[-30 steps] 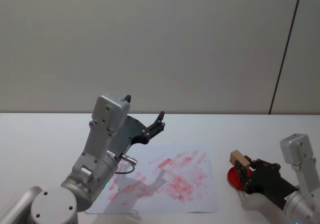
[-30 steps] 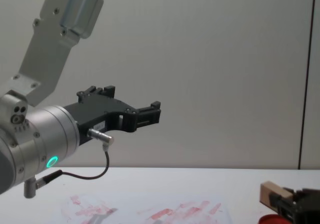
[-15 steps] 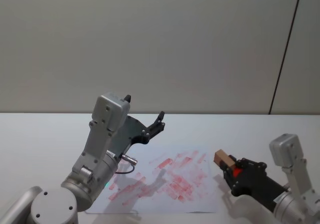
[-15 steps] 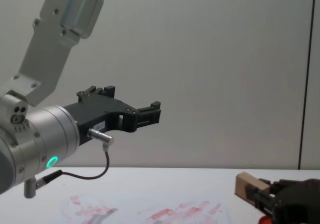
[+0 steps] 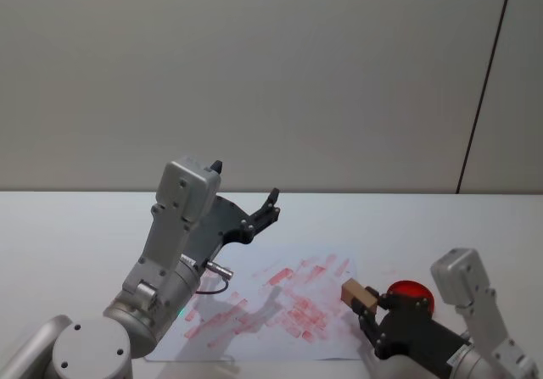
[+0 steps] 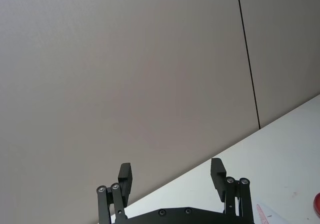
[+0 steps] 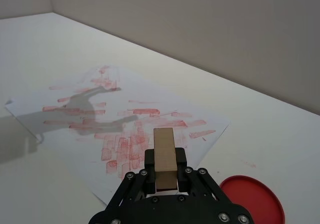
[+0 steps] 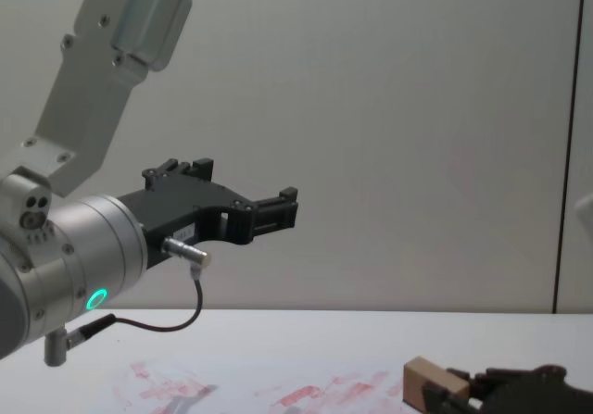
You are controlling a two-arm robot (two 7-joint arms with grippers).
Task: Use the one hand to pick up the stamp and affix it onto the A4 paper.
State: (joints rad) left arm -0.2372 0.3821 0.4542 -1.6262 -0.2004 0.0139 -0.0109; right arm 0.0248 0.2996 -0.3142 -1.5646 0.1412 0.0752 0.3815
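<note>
The stamp [image 5: 357, 293], a pale tan wooden block, is held in my right gripper [image 5: 366, 308], which is shut on it. It hangs just above the right edge of the A4 paper [image 5: 280, 304], a white sheet smeared with red prints. In the right wrist view the stamp [image 7: 164, 155] sticks out between the black jaws of my right gripper [image 7: 165, 168], over the near corner of the paper [image 7: 90, 115]. From the chest view the stamp [image 8: 423, 378] sits low at the right. My left gripper [image 5: 244, 186] is parked open, raised above the paper's left side.
A flat red round ink pad [image 5: 411, 294] lies on the white table just right of the paper, beside my right arm; it also shows as the ink pad [image 7: 252, 202] in the right wrist view. A plain wall rises behind the table.
My right gripper has carried the stamp leftward, from above the red ink pad to the paper's right edge. The left arm has not moved.
</note>
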